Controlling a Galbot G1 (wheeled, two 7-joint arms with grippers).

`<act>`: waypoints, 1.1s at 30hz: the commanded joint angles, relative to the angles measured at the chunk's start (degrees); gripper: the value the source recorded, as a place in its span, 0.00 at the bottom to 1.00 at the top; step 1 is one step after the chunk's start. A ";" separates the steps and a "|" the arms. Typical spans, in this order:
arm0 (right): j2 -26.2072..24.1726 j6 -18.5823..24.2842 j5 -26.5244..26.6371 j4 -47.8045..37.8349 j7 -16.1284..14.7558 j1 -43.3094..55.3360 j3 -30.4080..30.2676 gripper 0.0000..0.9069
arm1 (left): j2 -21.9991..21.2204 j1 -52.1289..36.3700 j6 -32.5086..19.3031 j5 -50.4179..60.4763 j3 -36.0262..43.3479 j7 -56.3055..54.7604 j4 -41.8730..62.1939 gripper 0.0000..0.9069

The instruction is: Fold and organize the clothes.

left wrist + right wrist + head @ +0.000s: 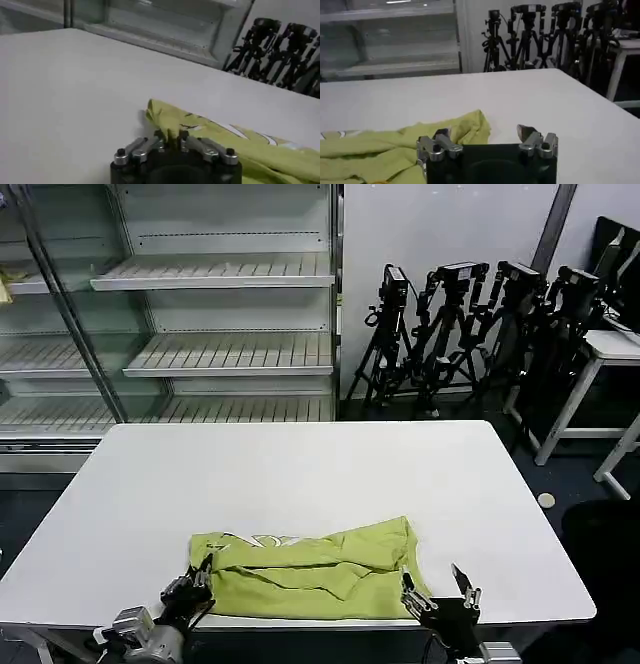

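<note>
The clothes are one lime yellow-green T-shirt [310, 572] lying bunched in a wide band near the front edge of the white table [300, 469]. A strip of white-and-grey print [265, 541] shows along its far edge. My left gripper [203, 572] is at the shirt's left end. In the left wrist view that gripper [170, 136] is shut, with a fold of the T-shirt [215, 132] pinched between its fingers. My right gripper [432, 580] sits at the shirt's right front corner. Its jaws stand wide open in the right wrist view [482, 134], with the shirt's corner [465, 127] beside one finger.
Glass-fronted shelving [220, 274] stands behind the table. Several black camera tripods [470, 324] are at the back right, with a white side table [610, 349] beside them. The far half of the table is bare white surface.
</note>
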 commanded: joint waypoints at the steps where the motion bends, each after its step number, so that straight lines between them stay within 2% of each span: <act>1: 0.16 0.07 0.13 0.03 0.04 0.08 0.60 1.00 | 2.59 0.47 -0.03 -4.37 -9.68 -0.21 -1.81 0.02; 11: 0.11 -0.06 0.25 -0.60 0.11 1.07 -0.11 1.00 | 14.79 -0.54 2.15 -17.59 -27.80 0.77 2.47 0.02; 16: 0.11 -0.01 0.22 -0.56 0.08 0.93 0.11 1.00 | 17.14 -1.13 3.56 -25.01 -32.10 0.93 1.04 0.02; 18: 0.09 0.00 0.20 -0.57 0.08 0.79 0.30 1.00 | 16.88 -0.99 4.67 -27.83 -32.27 0.78 -1.06 0.02; 21: 0.14 0.04 0.04 -0.45 0.06 0.39 0.44 1.00 | 14.47 -0.84 6.90 -37.63 -29.86 0.39 -6.38 0.02; 25: 0.26 0.03 -0.06 -0.32 0.08 -0.06 0.69 1.00 | 9.04 -0.93 8.60 -47.97 -23.05 -0.17 -11.36 0.02; 28: 0.55 0.15 -0.18 -0.18 0.06 -0.53 1.06 1.00 | 4.82 -2.11 8.06 -49.07 -16.29 0.03 -13.21 0.02; 33: 1.05 0.62 -0.55 -0.06 -0.10 -1.55 1.46 1.00 | 0.98 -4.83 6.51 -46.03 -6.54 0.40 -13.06 0.02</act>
